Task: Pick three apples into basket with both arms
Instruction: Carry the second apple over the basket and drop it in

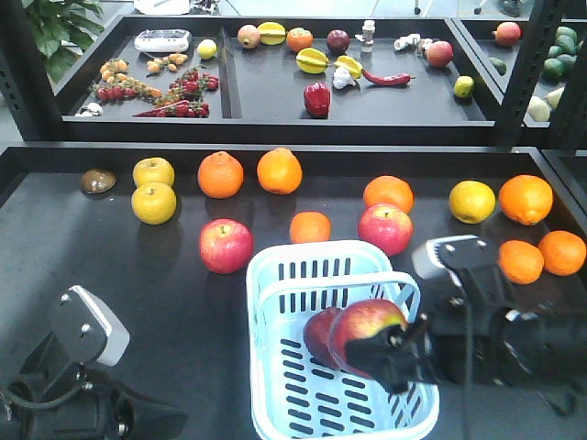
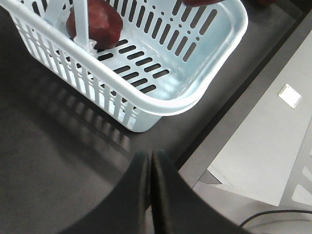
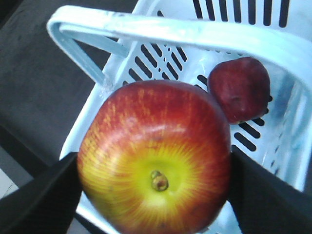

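Observation:
The pale blue basket [image 1: 275,280] stands at the table's front middle. One dark maroon apple [image 1: 317,335] lies inside it; it also shows in the left wrist view as the dark apple [image 2: 100,24] behind a handle post, and in the right wrist view as the dark apple [image 3: 240,88]. My right gripper [image 1: 393,353] is shut on a red apple with a yellow-green blush [image 3: 153,156], held above the basket's near right part. Black fingers [image 3: 44,195] press both its sides. My left gripper [image 2: 150,163] is shut and empty, low over the table, just outside the basket [image 2: 195,95].
Two pinkish-red apples [image 1: 226,245] [image 1: 385,228], oranges [image 1: 220,174] [image 1: 525,198] and yellow fruit [image 1: 153,203] lie behind and beside the basket. A raised rear tray [image 1: 229,82] holds small fruit and vegetables. The table's front edge [image 2: 234,122] runs close to the left gripper.

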Available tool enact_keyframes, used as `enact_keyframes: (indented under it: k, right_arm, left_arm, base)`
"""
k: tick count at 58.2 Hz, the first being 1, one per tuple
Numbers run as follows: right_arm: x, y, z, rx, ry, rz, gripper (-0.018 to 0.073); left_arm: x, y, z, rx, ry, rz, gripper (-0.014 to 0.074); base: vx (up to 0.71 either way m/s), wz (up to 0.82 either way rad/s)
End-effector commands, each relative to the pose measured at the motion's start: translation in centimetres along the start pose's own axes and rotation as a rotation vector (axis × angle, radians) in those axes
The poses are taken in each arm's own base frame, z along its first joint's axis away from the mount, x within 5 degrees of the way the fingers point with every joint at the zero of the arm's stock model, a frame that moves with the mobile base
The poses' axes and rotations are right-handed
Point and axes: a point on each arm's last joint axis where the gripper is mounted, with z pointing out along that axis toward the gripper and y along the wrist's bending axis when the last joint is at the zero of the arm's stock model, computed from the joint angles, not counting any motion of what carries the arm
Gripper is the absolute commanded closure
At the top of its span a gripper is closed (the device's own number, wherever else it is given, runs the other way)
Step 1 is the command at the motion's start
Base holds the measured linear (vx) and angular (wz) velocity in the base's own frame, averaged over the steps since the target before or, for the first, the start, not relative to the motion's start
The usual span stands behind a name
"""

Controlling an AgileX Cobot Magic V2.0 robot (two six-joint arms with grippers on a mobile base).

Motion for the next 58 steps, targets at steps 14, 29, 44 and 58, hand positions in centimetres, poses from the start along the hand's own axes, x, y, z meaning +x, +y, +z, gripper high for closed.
enact_keyframes:
  k: [14, 29, 44, 58]
  right_arm:
    - [-2.9, -0.3, 0.9, 0.011, -0.057, -0.005, -0.0169]
    - [-2.7, 0.5, 0.3, -0.047, -0.029, -0.016, -0.0076]
    - [-1.2, 1.6, -1.8, -0.078, 0.104, -0.050, 0.0431]
    - [0.2, -0.5, -6.0, 0.315, 0.171, 0.013, 0.0566]
  left_arm:
    - [-1.0, -0.2, -0.5, -0.003, -0.062, -0.019, 0.0602]
    - [-1.0, -0.2, -0.5, -0.003, -0.062, -0.019, 0.0602]
    - [-1.0, -0.2, -0.5, -0.003, -0.062, -0.019, 0.0602]
    - [-1.0, -0.2, -0.5, -0.003, -0.062, -0.019, 0.0602]
  base:
    - [0.00, 0.00]
    - [0.00, 0.00]
    - [0.00, 0.00]
    - [0.00, 0.00]
